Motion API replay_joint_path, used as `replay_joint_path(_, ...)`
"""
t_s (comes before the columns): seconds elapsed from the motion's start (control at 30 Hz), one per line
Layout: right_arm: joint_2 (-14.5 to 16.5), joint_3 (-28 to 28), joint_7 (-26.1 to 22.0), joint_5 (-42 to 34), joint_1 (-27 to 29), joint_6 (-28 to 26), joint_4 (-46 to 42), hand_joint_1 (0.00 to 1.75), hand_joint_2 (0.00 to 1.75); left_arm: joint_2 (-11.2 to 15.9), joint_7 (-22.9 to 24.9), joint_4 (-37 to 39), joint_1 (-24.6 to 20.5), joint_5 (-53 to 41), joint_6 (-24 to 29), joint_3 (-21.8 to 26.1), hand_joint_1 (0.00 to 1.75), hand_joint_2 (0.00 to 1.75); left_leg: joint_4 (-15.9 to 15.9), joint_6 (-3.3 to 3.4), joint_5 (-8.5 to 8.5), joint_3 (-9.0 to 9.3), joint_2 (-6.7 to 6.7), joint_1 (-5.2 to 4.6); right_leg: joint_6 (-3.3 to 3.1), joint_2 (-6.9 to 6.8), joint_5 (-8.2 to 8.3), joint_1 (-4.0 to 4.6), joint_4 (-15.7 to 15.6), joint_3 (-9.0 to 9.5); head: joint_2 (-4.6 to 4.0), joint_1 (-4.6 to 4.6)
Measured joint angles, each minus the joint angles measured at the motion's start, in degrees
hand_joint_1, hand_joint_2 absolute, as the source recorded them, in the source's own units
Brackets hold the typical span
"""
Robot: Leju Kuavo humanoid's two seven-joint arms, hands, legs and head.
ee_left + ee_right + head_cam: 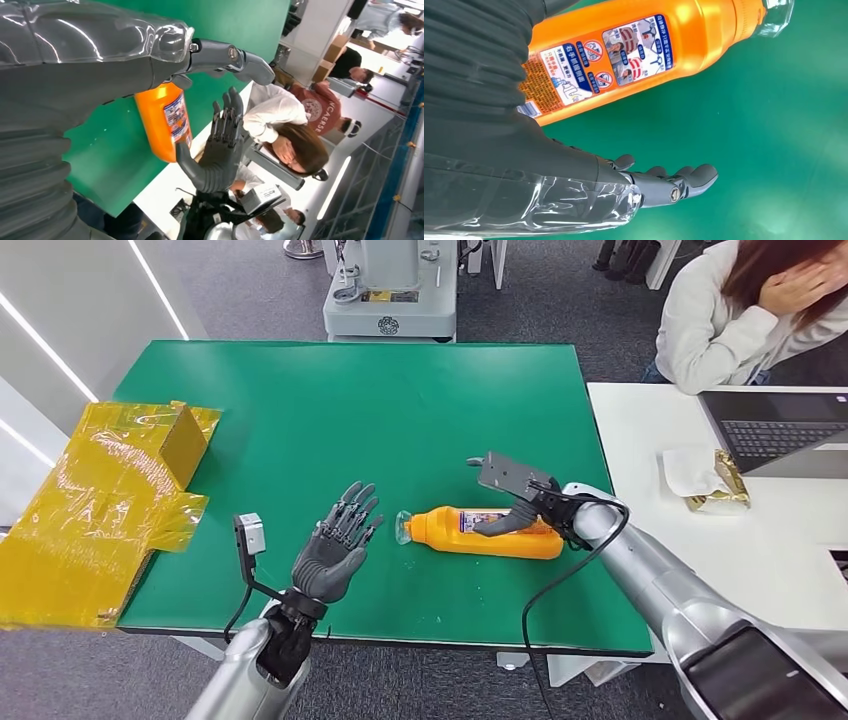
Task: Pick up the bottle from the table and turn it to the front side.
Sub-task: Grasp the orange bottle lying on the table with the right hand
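On the green table mat we see the orange plastic bottle with a clear cap and a printed label lying on its side, cap toward our left hand. That hand hovers just beside the cap, fingers spread, holding nothing. Our right hand hovers open over the bottle's base end, thumb across the label; it grips nothing.

The orange bottle lies on its side, label up, on the green table.
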Motion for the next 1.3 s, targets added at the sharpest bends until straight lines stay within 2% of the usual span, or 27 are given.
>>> replay_joint_path(0.1,-2.16,0.44,0.14,-1.01,1.36,-1.19,-2.46,0.0,1.75,0.05,-0.09,0.57,-0.34,0.1,0.28,0.38,0.0,1.75,0.0,0.0,0.0,0.01,-0.02,0.0,0.0,-0.03,-0.01,0.0,-0.01,0.01,0.0,0.0)
replay_joint_path(0.3,-9.97,1.77,0.96,-1.16,8.29,-4.25,-11.33,0.0,1.75,0.41,-0.74,1.46,0.02,0.18,-0.44,1.18,0.0,1.75,0.0,0.02,-0.03,-0.08,-0.14,-0.01,0.03,-0.16,-0.03,0.0,-0.03,0.03,0.0,0.01)
replay_joint_path(0.4,-12.01,2.2,1.56,-0.2,10.0,-5.17,-13.52,0.0,1.75,0.4,-0.85,1.55,0.13,0.17,-0.47,1.19,0.0,1.75,0.0,0.02,-0.05,-0.05,-0.05,-0.01,0.03,-0.07,-0.03,0.0,-0.04,0.02,0.0,0.0)
replay_joint_path(0.63,-12.51,3.44,2.43,3.62,12.65,-5.97,-14.13,0.0,1.75,0.39,-0.45,1.55,0.27,0.39,-0.4,1.26,0.0,1.75,-0.01,0.0,-0.02,-0.02,-0.07,0.02,0.01,-0.09,-0.02,0.0,-0.01,0.02,0.0,-0.02)
replay_joint_path(0.97,-12.46,3.8,2.81,5.82,12.8,-6.4,-14.12,0.0,1.75,0.33,-0.14,1.55,0.53,0.6,-0.33,1.49,0.0,1.75,-0.01,0.01,-0.01,-0.02,-0.07,0.0,0.01,-0.09,-0.02,0.0,-0.01,0.04,0.0,0.0)
replay_joint_path(1.0,-12.49,3.85,3.05,6.44,12.79,-6.58,-14.13,0.36,1.75,0.28,-0.02,1.55,0.68,0.61,-0.35,1.62,0.0,1.75,-0.01,0.01,-0.01,-0.01,-0.07,0.0,0.02,-0.09,-0.02,0.0,-0.01,0.04,0.0,-0.01)
replay_joint_path(1.1,-12.69,4.04,3.67,7.93,12.9,-7.42,-14.28,1.66,1.75,0.15,0.33,1.55,1.2,0.98,-0.67,2.12,0.0,1.75,0.0,0.01,-0.01,0.0,-0.07,0.0,0.02,-0.08,-0.02,0.0,-0.02,0.04,0.0,-0.01)
replay_joint_path(1.13,-12.75,4.07,3.82,8.32,12.99,-7.74,-14.39,1.74,1.75,0.13,0.49,1.55,1.3,1.22,-0.81,2.31,0.0,1.75,0.0,0.01,-0.01,0.0,-0.06,0.0,0.02,-0.08,-0.02,0.0,-0.02,0.04,0.0,-0.01)
replay_joint_path(1.3,-12.8,4.14,4.41,9.67,13.14,-8.4,-14.89,1.75,1.75,0.01,0.78,1.68,1.36,1.86,-1.44,2.75,0.0,1.75,0.0,0.01,-0.01,0.07,-0.02,0.01,0.01,-0.03,-0.01,0.01,-0.02,0.08,0.0,0.0)
